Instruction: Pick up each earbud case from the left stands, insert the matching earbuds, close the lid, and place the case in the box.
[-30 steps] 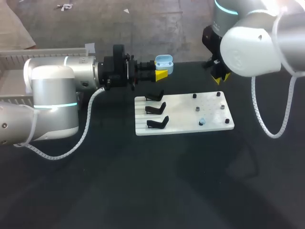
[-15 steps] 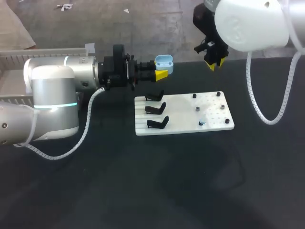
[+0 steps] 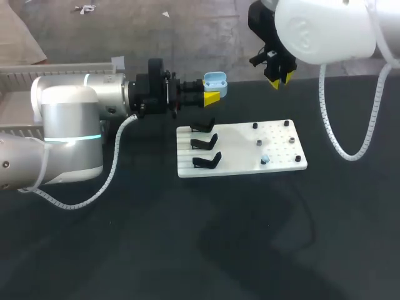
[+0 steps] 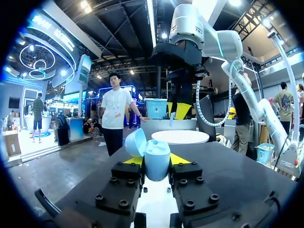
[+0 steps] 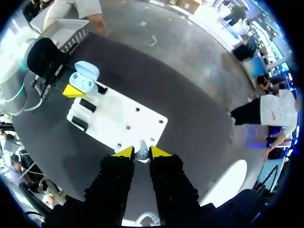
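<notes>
Over the dark counter (image 3: 187, 237), left tool (image 3: 212, 89) stretched level, clamping the open case (image 3: 215, 79); right tool (image 3: 278, 80) hung high, pinching an earbud (image 5: 141, 153).

I work over a broad matte black tabletop (image 3: 187, 250); pale light glances off its dark surface near my left wrist.

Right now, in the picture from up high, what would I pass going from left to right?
left arm → blue earbud case → right gripper
</notes>
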